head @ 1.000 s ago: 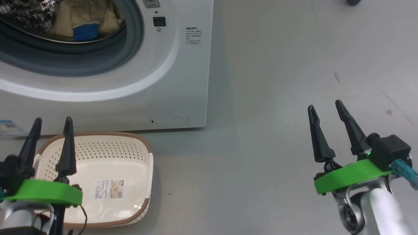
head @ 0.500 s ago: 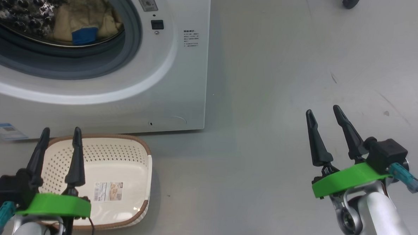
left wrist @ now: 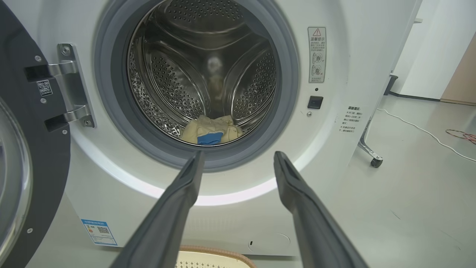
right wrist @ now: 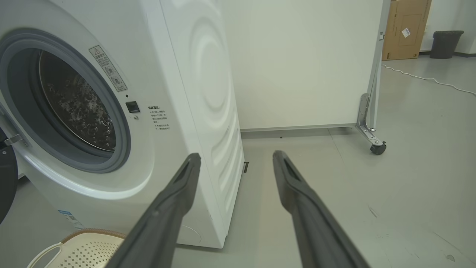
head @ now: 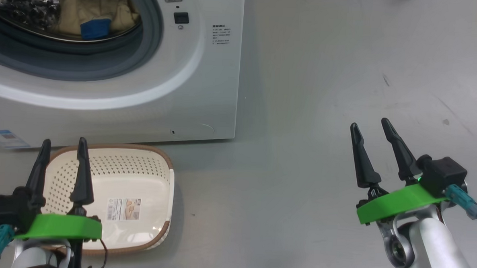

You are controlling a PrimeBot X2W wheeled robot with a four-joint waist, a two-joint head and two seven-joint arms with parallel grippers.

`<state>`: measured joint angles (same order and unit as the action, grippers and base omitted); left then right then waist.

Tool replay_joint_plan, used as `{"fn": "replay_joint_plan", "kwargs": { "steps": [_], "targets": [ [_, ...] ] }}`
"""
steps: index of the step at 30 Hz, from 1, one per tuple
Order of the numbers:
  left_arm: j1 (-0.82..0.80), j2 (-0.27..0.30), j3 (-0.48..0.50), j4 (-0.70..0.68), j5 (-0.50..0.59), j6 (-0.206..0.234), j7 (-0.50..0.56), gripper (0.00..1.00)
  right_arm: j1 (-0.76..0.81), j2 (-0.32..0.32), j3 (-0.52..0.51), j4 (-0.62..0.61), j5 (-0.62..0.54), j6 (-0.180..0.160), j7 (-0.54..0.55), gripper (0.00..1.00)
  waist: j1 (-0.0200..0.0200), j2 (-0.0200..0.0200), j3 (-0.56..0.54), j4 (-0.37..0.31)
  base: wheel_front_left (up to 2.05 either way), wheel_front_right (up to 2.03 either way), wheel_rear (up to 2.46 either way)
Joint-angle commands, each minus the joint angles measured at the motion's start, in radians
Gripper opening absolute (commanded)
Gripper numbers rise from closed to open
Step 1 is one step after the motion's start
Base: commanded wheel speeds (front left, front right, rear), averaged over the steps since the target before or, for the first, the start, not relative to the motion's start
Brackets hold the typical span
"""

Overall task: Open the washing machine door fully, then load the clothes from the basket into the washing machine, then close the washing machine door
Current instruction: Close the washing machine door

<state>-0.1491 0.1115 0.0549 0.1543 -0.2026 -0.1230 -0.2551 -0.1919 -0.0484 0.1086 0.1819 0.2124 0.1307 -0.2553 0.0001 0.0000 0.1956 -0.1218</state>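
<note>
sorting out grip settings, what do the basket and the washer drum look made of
Basket: likely moulded plastic, cream, slight sheen, rows of punched holes, brown woven-look rim. Drum: probably stainless steel, mirror-bright with reflections, perforated.

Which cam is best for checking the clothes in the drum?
Left wrist view: it looks straight into the drum, with the whole bundle of clothes lying at the bottom. Head view has the clothes larger but cut by the top edge. Right wrist view catches the drum's steel wall at a slant.

Black tapered fingers, green brackets
</note>
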Motion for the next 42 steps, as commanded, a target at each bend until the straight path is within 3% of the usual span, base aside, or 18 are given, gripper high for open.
{"fn": "replay_joint_plan", "kwargs": {
  "steps": [1,42],
  "targets": [
    [-0.041,0.010,0.041,-0.026,0.010,-0.001,-0.007,1.00,-0.038,-0.002,0.016,-0.037,0.004,0.000,-0.006,1.00,-0.0001,0.0000,0.002,0.002,0.00,0.00,0.00],
    [-0.051,0.020,0.010,0.016,-0.032,-0.008,-0.007,1.00,-0.043,-0.002,0.016,-0.024,0.004,0.000,-0.006,1.00,-0.0001,0.0000,0.004,0.005,-0.07,0.07,0.00]
  ]
}}
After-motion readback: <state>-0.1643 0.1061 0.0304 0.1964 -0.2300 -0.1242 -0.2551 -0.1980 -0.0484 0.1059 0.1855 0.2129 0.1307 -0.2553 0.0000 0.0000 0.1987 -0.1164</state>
